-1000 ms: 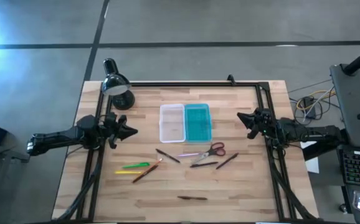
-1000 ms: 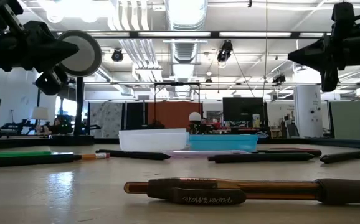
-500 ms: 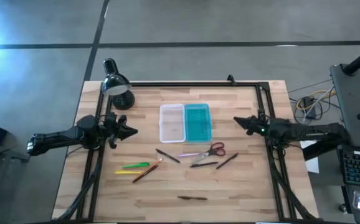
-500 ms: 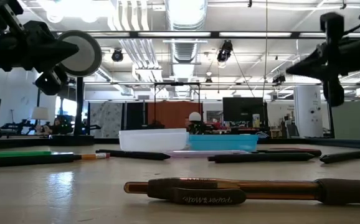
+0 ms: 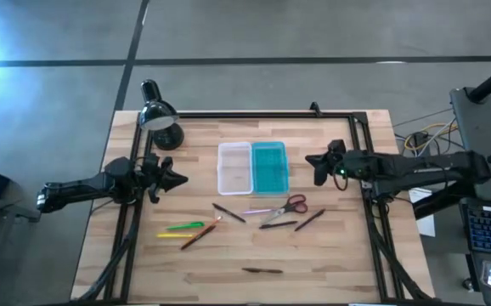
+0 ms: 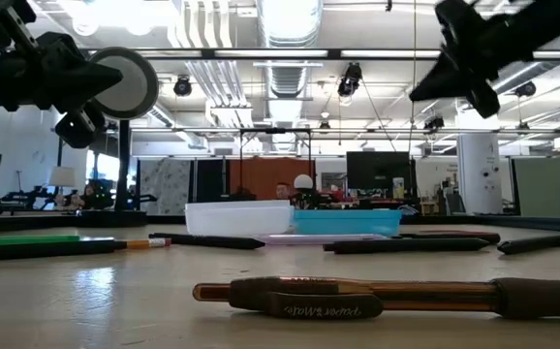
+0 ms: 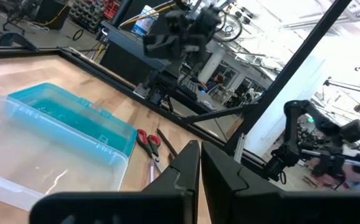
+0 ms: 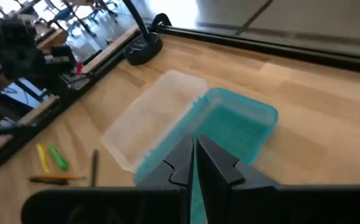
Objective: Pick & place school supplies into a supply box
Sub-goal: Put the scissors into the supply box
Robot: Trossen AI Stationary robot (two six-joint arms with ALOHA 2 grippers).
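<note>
- We saw the right tool (image 5: 311,161) pinched closed, empty, right of the supply box (image 5: 253,167), mid-frame.
- Left tool (image 5: 180,178) closed, empty, left of box.

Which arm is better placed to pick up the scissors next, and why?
Probably the right. Its gripper hangs just beyond the box's teal side, close to the scissors. The left gripper waits across the box, farther away.
</note>
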